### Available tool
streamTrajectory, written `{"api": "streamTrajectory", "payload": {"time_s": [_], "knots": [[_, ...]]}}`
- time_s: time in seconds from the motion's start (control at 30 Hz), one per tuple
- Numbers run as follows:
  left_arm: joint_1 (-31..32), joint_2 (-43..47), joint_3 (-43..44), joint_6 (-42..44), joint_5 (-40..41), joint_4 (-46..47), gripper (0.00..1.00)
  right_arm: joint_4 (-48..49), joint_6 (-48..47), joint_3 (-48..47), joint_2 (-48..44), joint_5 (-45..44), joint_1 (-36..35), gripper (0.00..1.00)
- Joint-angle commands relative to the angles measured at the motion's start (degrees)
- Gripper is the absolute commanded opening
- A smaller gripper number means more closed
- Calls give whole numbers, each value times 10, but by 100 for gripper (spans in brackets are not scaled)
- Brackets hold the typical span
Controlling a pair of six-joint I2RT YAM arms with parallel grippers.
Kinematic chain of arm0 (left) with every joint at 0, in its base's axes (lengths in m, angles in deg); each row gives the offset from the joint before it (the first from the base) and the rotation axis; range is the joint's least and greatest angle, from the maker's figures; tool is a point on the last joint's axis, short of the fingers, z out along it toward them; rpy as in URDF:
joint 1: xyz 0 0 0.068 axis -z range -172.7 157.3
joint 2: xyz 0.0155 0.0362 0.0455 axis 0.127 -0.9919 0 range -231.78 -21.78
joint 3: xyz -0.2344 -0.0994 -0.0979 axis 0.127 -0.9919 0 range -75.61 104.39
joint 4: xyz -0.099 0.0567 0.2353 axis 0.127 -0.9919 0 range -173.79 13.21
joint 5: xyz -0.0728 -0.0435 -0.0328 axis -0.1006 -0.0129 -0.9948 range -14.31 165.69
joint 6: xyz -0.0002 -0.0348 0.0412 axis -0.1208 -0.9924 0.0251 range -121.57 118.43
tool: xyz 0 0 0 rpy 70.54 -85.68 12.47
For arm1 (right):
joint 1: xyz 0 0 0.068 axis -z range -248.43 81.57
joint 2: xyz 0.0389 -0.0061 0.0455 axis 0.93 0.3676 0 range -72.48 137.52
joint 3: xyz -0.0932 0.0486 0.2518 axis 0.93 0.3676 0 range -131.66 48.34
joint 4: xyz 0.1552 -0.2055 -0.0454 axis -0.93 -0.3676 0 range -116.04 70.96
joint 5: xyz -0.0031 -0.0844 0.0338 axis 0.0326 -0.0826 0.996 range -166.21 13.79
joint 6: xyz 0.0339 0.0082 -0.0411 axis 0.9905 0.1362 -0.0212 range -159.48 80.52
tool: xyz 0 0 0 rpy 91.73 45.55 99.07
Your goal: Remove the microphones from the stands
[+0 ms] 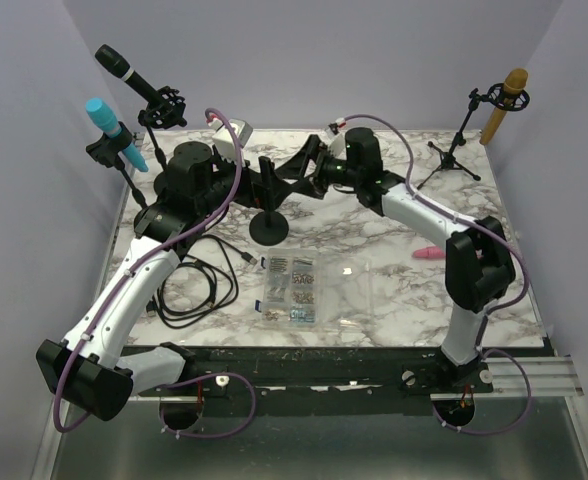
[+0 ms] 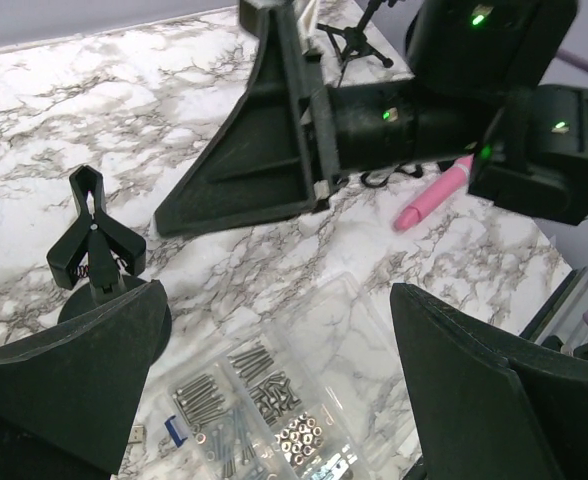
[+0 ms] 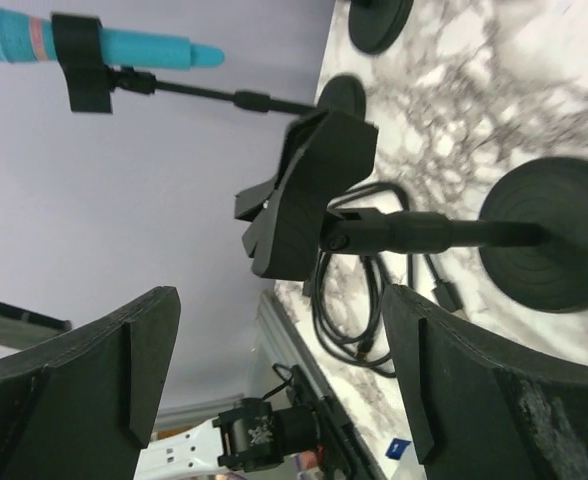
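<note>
Plastic-looking, light and rigid, the pink mic (image 1: 429,253) lies loose on the tabletop (image 1: 424,300) at right, off any stand; its smooth barrel may roll, so I would pinch it across the middle. Slightly farther, at centre, the middle stand (image 1: 268,228) has an empty clip (image 2: 92,235), and by it the left end effector (image 2: 274,300) and right end effector (image 3: 279,300) both gape wide, holding nothing. By count, near to far: one screw box (image 1: 294,288), one cable coil (image 1: 189,290), four mics and four stands, with the cyan mic (image 1: 102,115) and black mic (image 1: 124,68) clipped far left and the gold mic (image 1: 496,125) far right.
</note>
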Motion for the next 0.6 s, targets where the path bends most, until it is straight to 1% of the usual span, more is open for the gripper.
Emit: {"api": "streamTrajectory", "payload": {"time_s": [0.0,0.13,0.27,0.43,0.5,0.57], "knots": [[-3,14,-2,-6,-15,16,99,-80,-76,15,-74,-53,49,90],[-1,17,-4,-11,-23,19,99,-145,-121,47,-139,-99,111,90],[-2,19,-4,-14,-28,21,98,-245,-199,20,-178,-195,161,90],[-2,20,-6,-14,-28,23,99,-328,-286,-54,-180,-397,187,91],[-2,17,-5,-13,-28,22,99,-345,-309,-84,-171,-474,193,94],[-2,14,-5,-14,-31,22,99,-351,-333,-107,-158,-537,201,94]]}}
